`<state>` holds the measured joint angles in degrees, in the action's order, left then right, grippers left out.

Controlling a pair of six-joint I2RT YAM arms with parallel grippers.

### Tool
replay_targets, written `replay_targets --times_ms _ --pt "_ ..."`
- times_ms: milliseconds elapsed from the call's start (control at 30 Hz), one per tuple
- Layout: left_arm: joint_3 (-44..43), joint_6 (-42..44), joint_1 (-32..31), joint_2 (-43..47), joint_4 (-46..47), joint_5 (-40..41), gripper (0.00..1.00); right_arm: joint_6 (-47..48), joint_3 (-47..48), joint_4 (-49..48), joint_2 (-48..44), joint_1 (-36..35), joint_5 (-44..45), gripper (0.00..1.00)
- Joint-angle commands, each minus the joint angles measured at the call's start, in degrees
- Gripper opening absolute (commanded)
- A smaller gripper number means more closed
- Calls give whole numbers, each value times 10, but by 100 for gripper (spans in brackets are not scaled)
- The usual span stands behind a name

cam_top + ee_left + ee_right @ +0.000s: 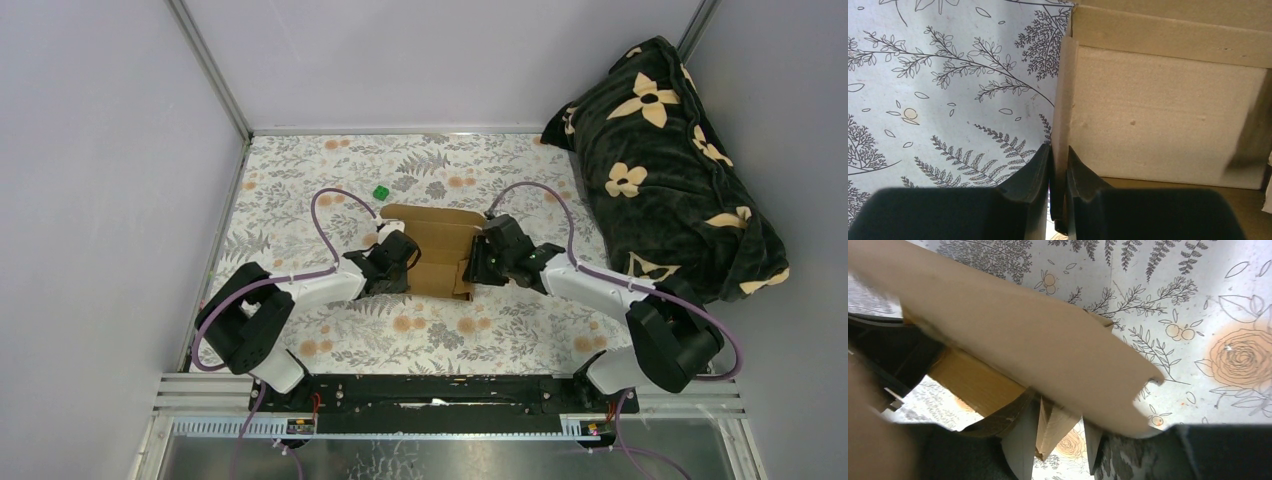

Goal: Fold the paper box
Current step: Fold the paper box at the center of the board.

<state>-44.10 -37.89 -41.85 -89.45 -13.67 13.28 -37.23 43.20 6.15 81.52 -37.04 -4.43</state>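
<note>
Box place: paper box (437, 250) sits about in the middle of the desk (290, 200), between the two end effectors, partly folded, brown and with no print.
Box shape: in the top view a flat flap lies at its far side, and the sides at left and right are raised.
Left end effector: left end effector (1059, 170) is at the left side of the box; its dark fingers (1030, 175) are nearly closed and pinch the thin edge of an upright cardboard wall.
Left wrist view: floral desk is on the left of this wall, the pale inside of the box on the right.
Right end effector: right end effector (1055, 450) is at the right side of the box; its jaws stand partly apart, with a folded piece of cardboard between them and a gap on one side, so it does not clamp.
Right wrist view: a wide brown flap lies slanted above the fingers.
Green cube: green cube (380, 191) is on the desk near the far left corner of the box, not touching.
Blanket: dark blanket with pale flowers (665, 160) is heaped at the far right.
</note>
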Motion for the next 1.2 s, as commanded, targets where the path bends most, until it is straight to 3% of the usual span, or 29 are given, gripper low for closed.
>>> replay_targets --times_ms 0,233,500,633,700,800,967,1167 --pt "-9 -9 -5 -3 0 -13 21 47 68 100 24 -40 121 41" --pt "-9 -8 -5 10 0 -17 21 70 121 168 80 -87 225 39" --pt "-4 -5 -5 36 1 -22 21 87 164 233 133 -119 366 26" --pt "-3 0 -5 43 1 -25 21 110 173 243 149 -120 424 26" --pt "-4 3 -5 44 3 -28 21 128 170 226 150 -121 427 32" --pt "-4 8 -5 40 7 -32 21 145 163 197 149 -120 419 33" --pt "-12 20 -5 25 6 -35 21 156 147 152 148 -121 407 6" --pt "-35 31 -4 21 -6 -57 21 141 136 160 167 -121 423 2"
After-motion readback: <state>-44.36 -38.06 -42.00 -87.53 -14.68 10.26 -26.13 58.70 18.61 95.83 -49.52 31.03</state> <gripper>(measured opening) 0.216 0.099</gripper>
